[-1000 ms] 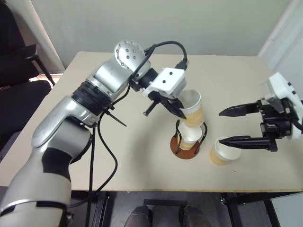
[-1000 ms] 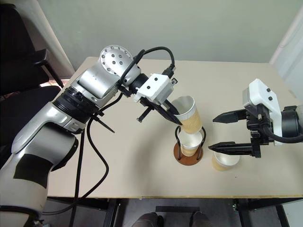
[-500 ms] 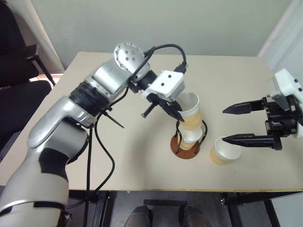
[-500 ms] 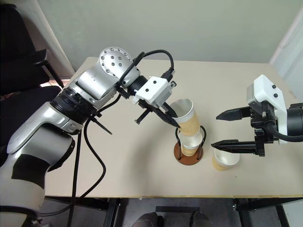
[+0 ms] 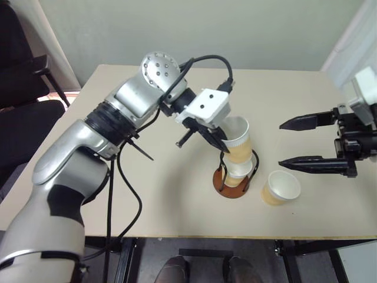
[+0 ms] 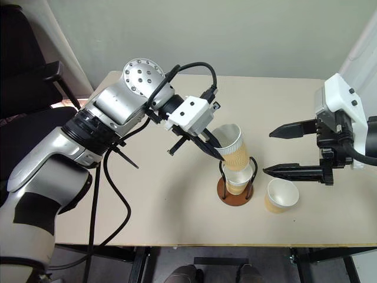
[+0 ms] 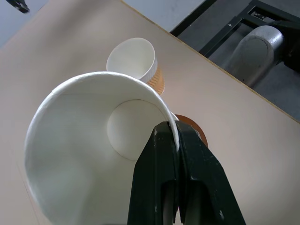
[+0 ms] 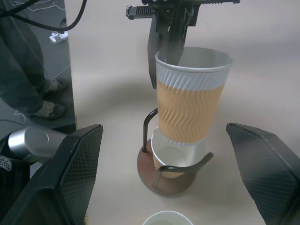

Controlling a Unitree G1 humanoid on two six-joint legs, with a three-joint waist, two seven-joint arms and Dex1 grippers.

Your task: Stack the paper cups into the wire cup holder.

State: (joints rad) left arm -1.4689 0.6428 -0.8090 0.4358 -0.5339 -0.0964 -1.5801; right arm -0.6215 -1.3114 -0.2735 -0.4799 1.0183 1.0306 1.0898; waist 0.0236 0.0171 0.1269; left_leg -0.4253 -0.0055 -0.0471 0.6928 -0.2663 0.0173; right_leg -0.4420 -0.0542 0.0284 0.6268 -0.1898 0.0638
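my black fingers (image 7: 161,178), tan wavy-ribbed cup (image 8: 190,103) with white rim, reddish-brown holder base (image 8: 154,180), beige table (image 5: 147,200)

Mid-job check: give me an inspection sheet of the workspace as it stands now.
Surface: beige table, bare around the job's things.
Job's things: wire cup holder holds one cup; second cup pinched by its rim, tilted, entering the first; third cup upright beside the holder.
Clutter: nothing seen.
Grippers: left gripper shut on the second cup's rim; right gripper open, above the third cup.
Cables: black cables hang off the left arm.
Surroundings: black chair at left; a person's legs beside the table.
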